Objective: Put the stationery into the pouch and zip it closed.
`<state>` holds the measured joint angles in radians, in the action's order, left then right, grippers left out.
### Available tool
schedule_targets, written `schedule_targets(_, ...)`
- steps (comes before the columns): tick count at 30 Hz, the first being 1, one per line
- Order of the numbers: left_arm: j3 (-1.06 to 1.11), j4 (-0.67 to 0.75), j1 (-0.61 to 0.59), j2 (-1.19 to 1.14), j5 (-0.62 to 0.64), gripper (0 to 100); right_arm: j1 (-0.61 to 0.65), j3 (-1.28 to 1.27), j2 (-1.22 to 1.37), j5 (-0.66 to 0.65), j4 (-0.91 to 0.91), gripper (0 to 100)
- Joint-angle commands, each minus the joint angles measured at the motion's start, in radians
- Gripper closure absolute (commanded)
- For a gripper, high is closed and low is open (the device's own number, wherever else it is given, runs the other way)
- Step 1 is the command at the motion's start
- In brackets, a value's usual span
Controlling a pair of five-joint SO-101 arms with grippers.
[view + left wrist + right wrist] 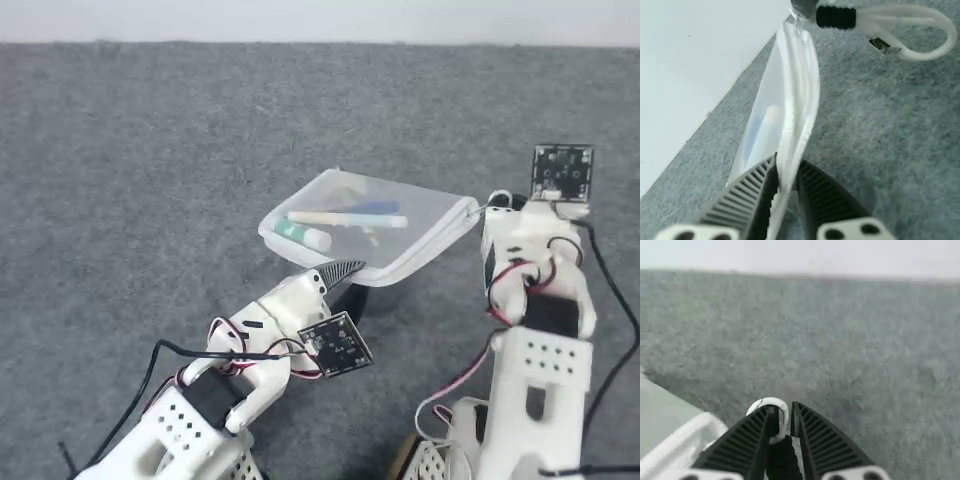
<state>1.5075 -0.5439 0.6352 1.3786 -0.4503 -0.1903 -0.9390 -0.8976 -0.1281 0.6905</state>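
Pouch (400,235) held between left gripper (786,169) and right gripper (783,412).

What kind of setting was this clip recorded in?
Probably a robot test bench, not a home or office: a grey felt-like mat serves as the work surface, a plain white wall stands behind, and the left arm and right arm, both with bare wiring, are at a clear pouch.

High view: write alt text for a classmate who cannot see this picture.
A translucent pouch with pens inside is held between two robot arms at a grey carpeted table. The left pincer clamps its near edge, and the right pincer grips the zip pull at its right end.
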Motion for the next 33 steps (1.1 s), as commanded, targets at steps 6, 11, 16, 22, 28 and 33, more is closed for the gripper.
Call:
schedule_targets(6,-0.022,-0.021,-0.011,0.017,-0.005,99,-0.097,0.18,0.216,0.063,-0.012,99.1)
schedule_targets(11,-0.022,-0.021,-0.011,0.017,-0.005,99,-0.091,0.18,0.231,0.063,-0.01,99.1)
schedule_targets(16,-0.022,-0.021,-0.011,0.017,-0.005,99,-0.087,0.181,0.231,0.061,0.025,99.0)
schedule_targets(22,-0.024,-0.021,-0.012,0.017,-0.005,99,-0.035,0.181,0.231,0.057,0.068,99.0)
schedule_targets(28,-0.025,-0.02,-0.012,0.017,-0.003,99,0.018,0.175,0.231,0.057,0.093,99.0)
schedule_targets(33,-0.042,-0.018,-0.032,0.017,0.011,99,0.064,0.147,0.231,0.057,0.088,98.9)
